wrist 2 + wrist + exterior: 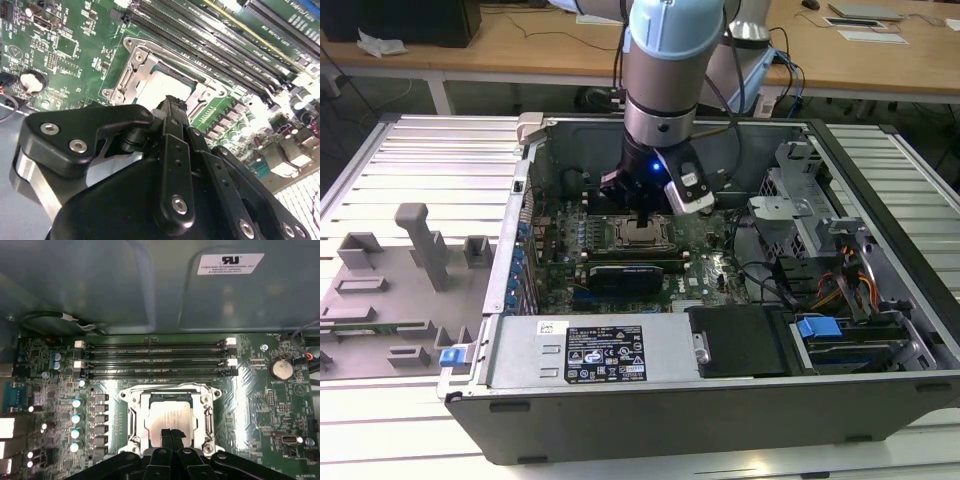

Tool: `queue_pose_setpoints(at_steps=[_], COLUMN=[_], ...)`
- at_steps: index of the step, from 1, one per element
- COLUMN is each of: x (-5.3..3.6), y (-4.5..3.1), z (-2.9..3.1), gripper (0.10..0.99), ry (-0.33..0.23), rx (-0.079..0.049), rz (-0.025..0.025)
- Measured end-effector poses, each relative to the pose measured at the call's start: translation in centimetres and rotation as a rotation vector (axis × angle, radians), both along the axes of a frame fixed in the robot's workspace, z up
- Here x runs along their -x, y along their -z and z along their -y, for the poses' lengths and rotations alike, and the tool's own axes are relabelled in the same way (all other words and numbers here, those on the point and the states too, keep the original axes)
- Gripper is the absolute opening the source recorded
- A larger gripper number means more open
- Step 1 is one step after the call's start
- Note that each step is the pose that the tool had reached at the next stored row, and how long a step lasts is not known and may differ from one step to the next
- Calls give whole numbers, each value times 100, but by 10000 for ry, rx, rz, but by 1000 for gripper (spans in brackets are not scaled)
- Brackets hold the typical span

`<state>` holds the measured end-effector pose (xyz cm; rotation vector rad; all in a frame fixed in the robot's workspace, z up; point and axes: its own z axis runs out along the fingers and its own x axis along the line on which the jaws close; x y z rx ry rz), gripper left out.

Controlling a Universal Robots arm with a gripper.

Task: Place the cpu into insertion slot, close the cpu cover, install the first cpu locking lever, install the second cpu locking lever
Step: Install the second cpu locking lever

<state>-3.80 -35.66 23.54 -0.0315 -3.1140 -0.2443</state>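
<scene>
The cpu (167, 421) sits seated in the insertion slot (131, 421) mid-motherboard, with the cpu cover (206, 412) framing it. The claw (169, 436) hovers pinched together, holding nothing. The chip looks light, rigid and fragile; grip its edges.

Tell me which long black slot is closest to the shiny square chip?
The memory slot nearest the cpu is the last of the four parallel slots, running right beside the silvery cpu cover. The other three slots lie farther off, toward the case wall. The gripper is over the chip.
</scene>
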Motion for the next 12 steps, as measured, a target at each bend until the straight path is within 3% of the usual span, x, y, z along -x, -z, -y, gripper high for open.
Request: queue_pose_setpoints(at_steps=[1, 12], x=[-1, 0], y=[-36, -39], z=[-2, -3], gripper=[106, 106], ry=[-2, 0], rx=[46, 54], rz=[0, 1])
